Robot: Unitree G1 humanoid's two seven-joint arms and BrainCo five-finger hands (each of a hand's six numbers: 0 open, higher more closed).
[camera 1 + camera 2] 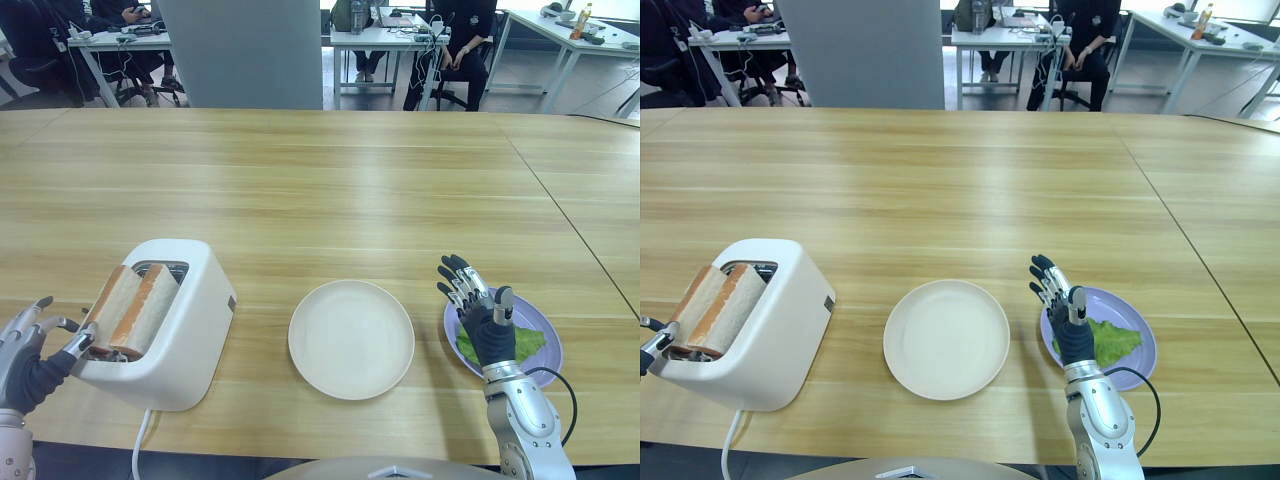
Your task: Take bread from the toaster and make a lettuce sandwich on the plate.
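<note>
Inside one toaster [195, 340] sit two bread slices [128, 310], near one plate [350, 340].

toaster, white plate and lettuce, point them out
toaster [190, 330], left eye view, its white side wall
white plate [351, 338], left eye view, its bare middle
lettuce [1116, 342], right eye view, the leaf's middle

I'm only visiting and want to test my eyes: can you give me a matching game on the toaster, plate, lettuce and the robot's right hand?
1 toaster; 2 cream plate; 3 lettuce; 4 right hand.
A lies on the purple dish; B holds two bread slices; C fingers spread, holding nothing; D sits between toaster and purple dish.
Pairs: 1-B, 2-D, 3-A, 4-C.
</note>
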